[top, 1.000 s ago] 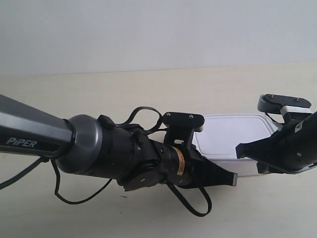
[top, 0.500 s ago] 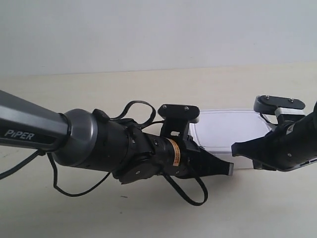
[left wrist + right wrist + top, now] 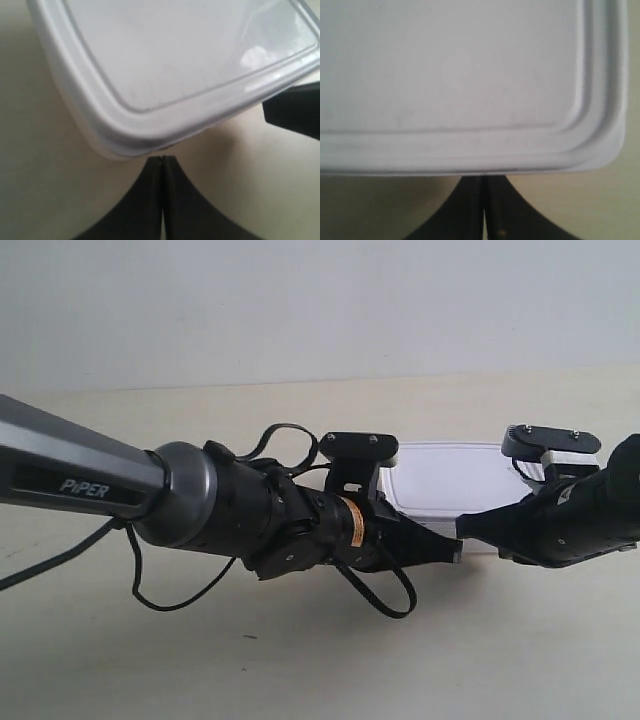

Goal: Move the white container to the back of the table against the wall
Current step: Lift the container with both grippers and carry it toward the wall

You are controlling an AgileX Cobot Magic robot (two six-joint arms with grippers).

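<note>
The white container [image 3: 450,480] lies lid-up on the table [image 3: 150,660], a stretch short of the wall [image 3: 300,300]. My left gripper [image 3: 162,159] is shut, its tips pressed against a rounded corner of the container [image 3: 175,60]. My right gripper [image 3: 484,179] is shut too, its tips tucked against the container [image 3: 445,65] under the lid's rim. In the exterior view the gripper [image 3: 455,552] of the arm at the exterior view's left and the gripper [image 3: 468,528] of the arm at the exterior view's right meet at the box's near side. Neither holds anything.
The right gripper's black finger [image 3: 295,110] shows beside the container in the left wrist view. Loose black cables [image 3: 380,590] hang from the arm at the exterior view's left. Bare tabletop [image 3: 200,420] stretches between the container and the wall.
Both shut grippers have moved away from the camera toward the wall, and the white container has slid back with them and slightly to the exterior view's left.
</note>
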